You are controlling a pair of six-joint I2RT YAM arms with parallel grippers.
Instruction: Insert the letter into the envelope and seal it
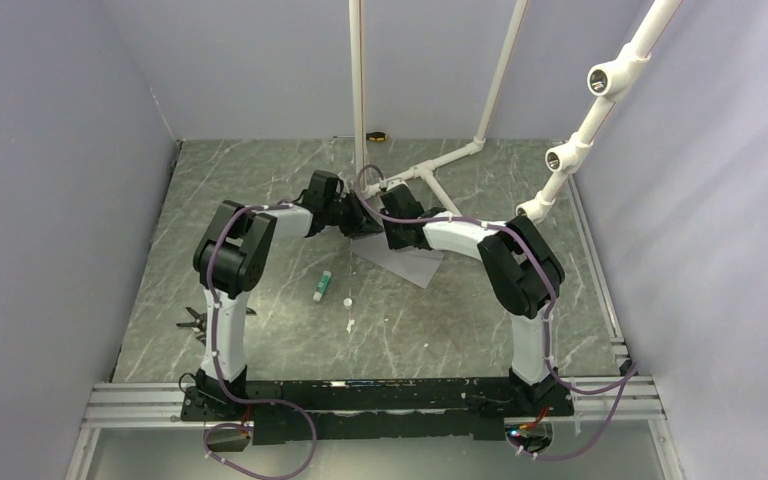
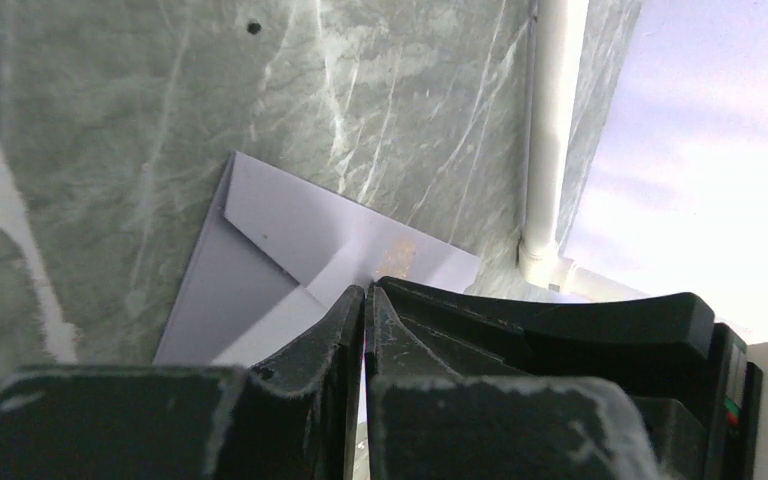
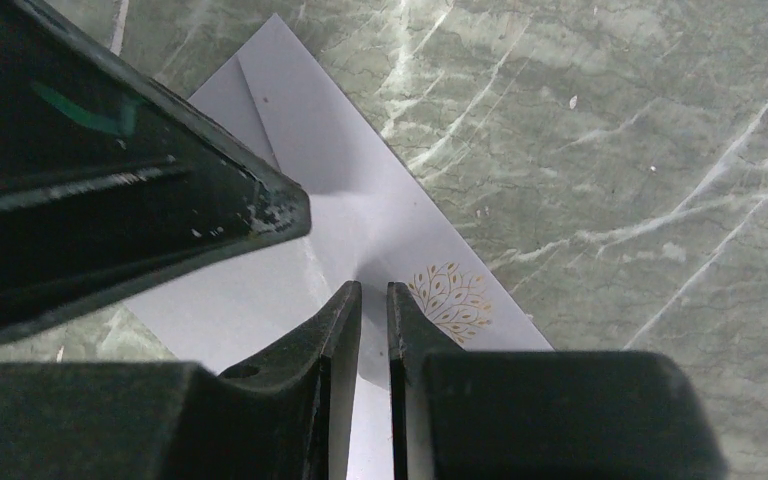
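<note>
A glue stick (image 1: 322, 287) is laid uncapped at 8 o'clock from the envelope (image 1: 412, 264), with its cap (image 1: 347, 301) just beside it at 4 o'clock. It is judged to be parked within reach for the flap. Both tools are held tip to tip on the envelope near mid-table, probably so that the flap is pressed flat and the body pinned against sliding. The left tool (image 2: 364, 292) is seen with its fingers together. A narrow slit is left in the right tool (image 3: 374, 290), and whether paper is pinched there cannot be told. The letter is not seen in any view; it is judged to be inside the envelope or hidden under the arms. The table (image 1: 260, 185) is green and marble-veined. White pipes (image 1: 360, 80) are stood at 12 o'clock, and plain pale walls (image 1: 50, 200) are closed round three sides.
</note>
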